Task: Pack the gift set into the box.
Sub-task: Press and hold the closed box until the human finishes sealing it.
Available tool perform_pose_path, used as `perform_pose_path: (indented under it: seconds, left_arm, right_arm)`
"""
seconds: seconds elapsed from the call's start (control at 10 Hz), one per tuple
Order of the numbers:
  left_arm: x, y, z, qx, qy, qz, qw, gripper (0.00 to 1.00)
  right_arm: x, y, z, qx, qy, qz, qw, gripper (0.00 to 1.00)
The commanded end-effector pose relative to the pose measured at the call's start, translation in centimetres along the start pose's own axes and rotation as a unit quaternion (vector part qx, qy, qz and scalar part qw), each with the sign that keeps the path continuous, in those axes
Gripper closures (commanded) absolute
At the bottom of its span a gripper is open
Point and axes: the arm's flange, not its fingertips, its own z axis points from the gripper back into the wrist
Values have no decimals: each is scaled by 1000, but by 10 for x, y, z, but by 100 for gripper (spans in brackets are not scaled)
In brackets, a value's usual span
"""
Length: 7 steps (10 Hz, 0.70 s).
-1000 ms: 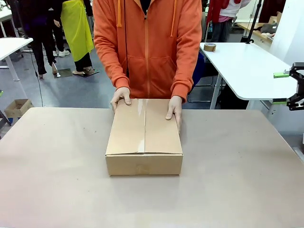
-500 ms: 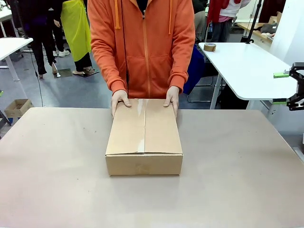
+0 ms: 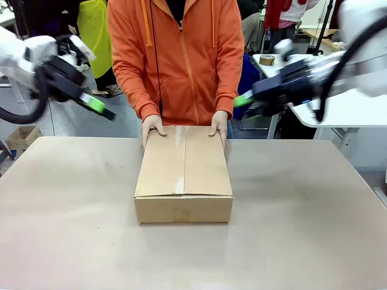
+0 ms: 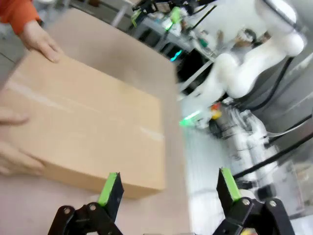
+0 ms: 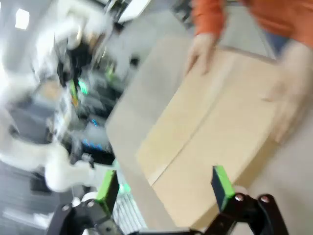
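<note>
Brown cardboard is sitting shut at the middle of the bench in the front view: the box, flaps down, with a tape strip running along its top seam. A person in an orange hoodie is standing at the far side, pressing the person's hands on the 2 far corners of the lid. The left robot hand is hanging in the air, blurred, with the box below it and off toward the middle of the bench. The right robot hand, also blurred, is hanging above the far edge of the bench, with the box below and just beyond its green tips. Neither one is touching the box.

In the left wrist view, the left robot hand is holding its 2 green pads spread wide with nothing between them. The box is lying ahead of the pads and off to 1 side, and the person's hands are resting on its far end.

In the right wrist view, heavily smeared, the right robot hand is likewise spreading its pads wide around nothing. The box is lying straight ahead beyond the tips, with the person's hands gripping its far end.
</note>
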Motion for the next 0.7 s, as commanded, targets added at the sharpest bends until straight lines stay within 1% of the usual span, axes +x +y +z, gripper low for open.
perform_pose_path:
  seconds: [0.0,0.2,0.3,0.4,0.5,0.6]
  left_arm:
    - [-10,-17,32,-37,-31,66,997,0]
    - [-10,-17,32,-37,-31,66,997,0]
    - [-10,-17,32,-37,-31,66,997,0]
    - [-14,-8,22,-24,-13,42,999,0]
    - [0,6,17,21,-80,-76,994,0]
    - [6,12,14,74,-131,-238,960,0]
  right_arm:
    - [0,-12,59,-8,-37,-80,996,0]
    - [0,-12,59,-8,-37,-80,996,0]
    - [-1,-10,11,-4,-9,-23,1000,0]
    - [13,-16,-11,13,18,63,998,0]
    - [17,-25,-26,-17,-32,232,972,0]
    - [14,-29,-40,43,-94,366,925,0]
